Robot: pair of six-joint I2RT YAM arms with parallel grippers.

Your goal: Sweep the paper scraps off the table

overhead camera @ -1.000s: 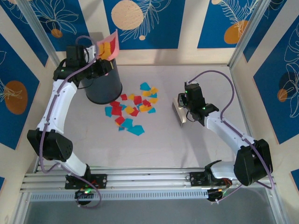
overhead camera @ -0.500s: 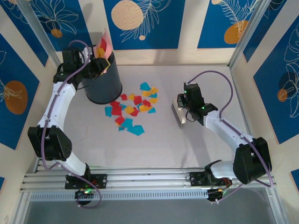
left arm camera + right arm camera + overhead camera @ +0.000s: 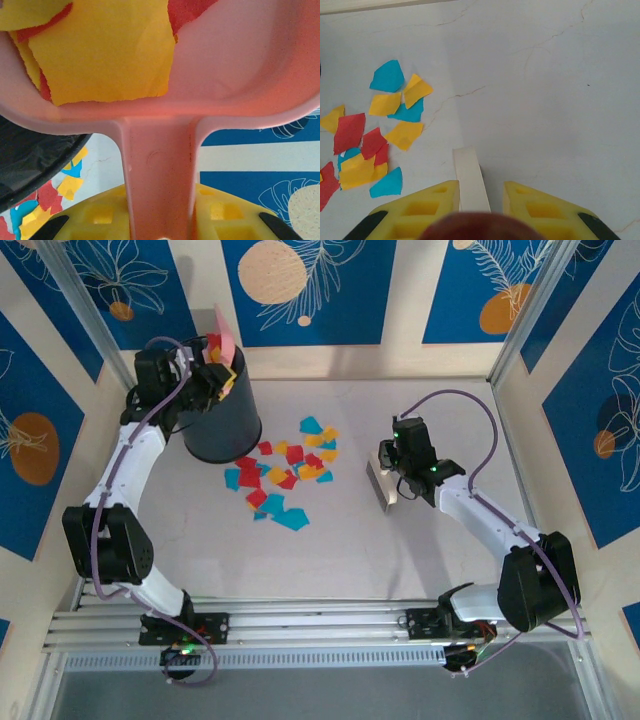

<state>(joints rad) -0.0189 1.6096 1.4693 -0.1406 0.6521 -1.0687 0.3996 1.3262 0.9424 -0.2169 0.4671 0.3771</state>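
Left gripper: clamped on the handle of the pink dustpan.
Dustpan: tipped up over the black bin at the table's far left.
Right gripper: closed on a white tool, right of the pile and apart from it.
Scraps: red, yellow and blue pile mid-table, between bin and right gripper; yellow and red pieces also lie in the dustpan.

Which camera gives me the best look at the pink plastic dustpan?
Left wrist: the pink plastic dustpan is close up, its handle in the left claw, yellow and red paper scraps lying in it. Top external shows it small, tipped up over the round black bin.
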